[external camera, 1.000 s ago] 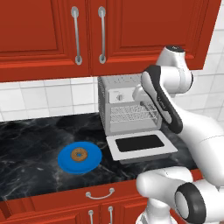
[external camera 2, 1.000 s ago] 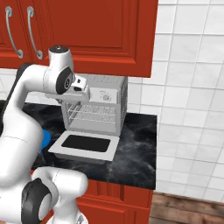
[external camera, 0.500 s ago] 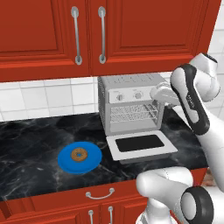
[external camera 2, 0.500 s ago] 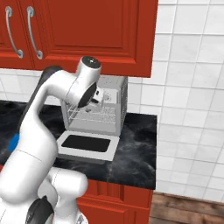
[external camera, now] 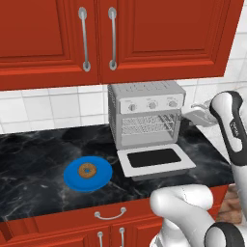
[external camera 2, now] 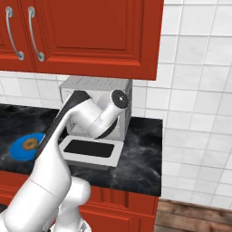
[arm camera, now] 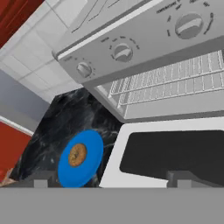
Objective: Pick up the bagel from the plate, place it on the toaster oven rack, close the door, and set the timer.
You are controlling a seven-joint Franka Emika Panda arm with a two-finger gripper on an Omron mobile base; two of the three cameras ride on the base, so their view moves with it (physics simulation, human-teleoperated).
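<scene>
Hand view cuts off the door [arm camera: 175, 153]; gripper [arm camera: 109, 177] spread, empty.

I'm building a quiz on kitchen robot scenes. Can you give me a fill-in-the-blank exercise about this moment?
1. The bagel lies on the ____ plate.
2. The door of the toaster oven is ____.
3. The toaster oven rack holds ____.
4. The plate sits on the counter to the ____ of the oven in the left base view.

Missing words: blue; open; nothing; left
</scene>
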